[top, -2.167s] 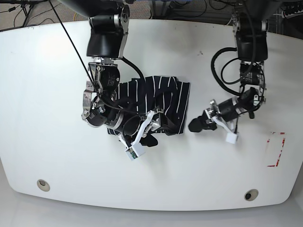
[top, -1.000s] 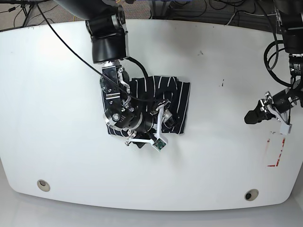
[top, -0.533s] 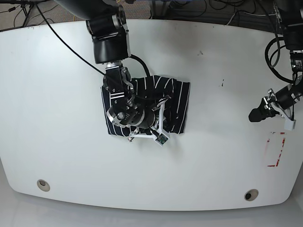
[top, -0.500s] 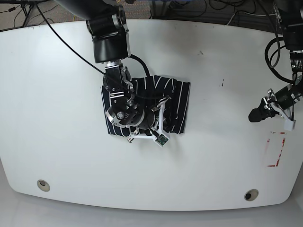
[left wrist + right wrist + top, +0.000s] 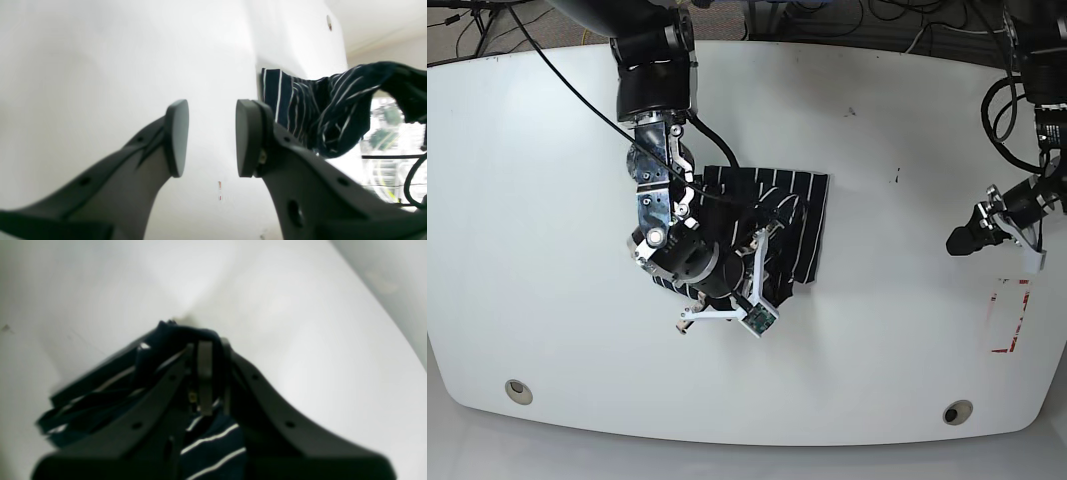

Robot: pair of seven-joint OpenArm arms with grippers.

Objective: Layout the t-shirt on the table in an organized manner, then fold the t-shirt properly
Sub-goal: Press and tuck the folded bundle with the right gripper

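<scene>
The dark navy t-shirt with thin white stripes lies bunched left of the middle of the white table. My right gripper is over it, shut on a fold of the t-shirt, and the fabric is pinched between the fingers. In the left wrist view part of the t-shirt is raised off the table on the right. My left gripper is far to the right, low over bare table, with its pads apart and nothing between them.
A red-and-white tape rectangle lies near the right edge, just in front of my left gripper. Two metal grommets sit near the front edge. Cables run behind the table's back edge.
My right gripper has closed on the t-shirt, turned and drawn fabric toward the front. My left arm pulled away from the t-shirt to the right edge and has stayed there.
</scene>
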